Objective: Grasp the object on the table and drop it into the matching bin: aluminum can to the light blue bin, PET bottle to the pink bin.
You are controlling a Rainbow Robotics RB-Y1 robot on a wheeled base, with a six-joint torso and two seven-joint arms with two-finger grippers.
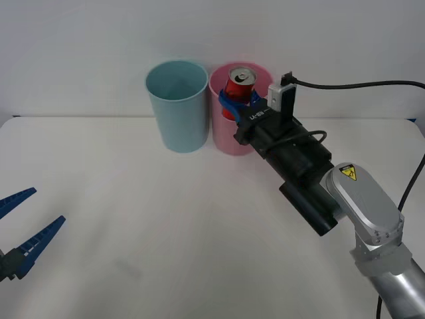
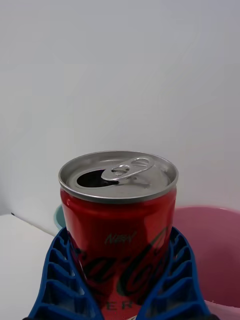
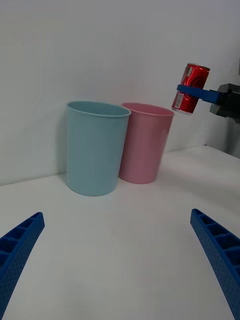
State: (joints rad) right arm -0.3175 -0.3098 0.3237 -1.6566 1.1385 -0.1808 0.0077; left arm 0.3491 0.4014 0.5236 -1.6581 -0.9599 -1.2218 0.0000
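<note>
My right gripper (image 1: 236,102) is shut on the red aluminum can (image 1: 240,86), its blue fingers (image 2: 56,272) clasping the can (image 2: 119,220) on both sides. The can (image 3: 190,88) hangs upright in the air, above and just beside the rim of the pink bin (image 3: 144,142). In the front view it overlaps the pink bin (image 1: 226,136). The light blue bin (image 1: 177,105) stands on the table touching the pink one, on its left, and appears as the nearer cup, the light blue bin (image 3: 95,146), in the left wrist view. My left gripper (image 1: 23,229) rests open at the table's left front edge.
The white table (image 1: 153,226) is bare between the two arms. A black cable (image 1: 358,85) runs from the right wrist off to the right. A plain white wall stands close behind the bins.
</note>
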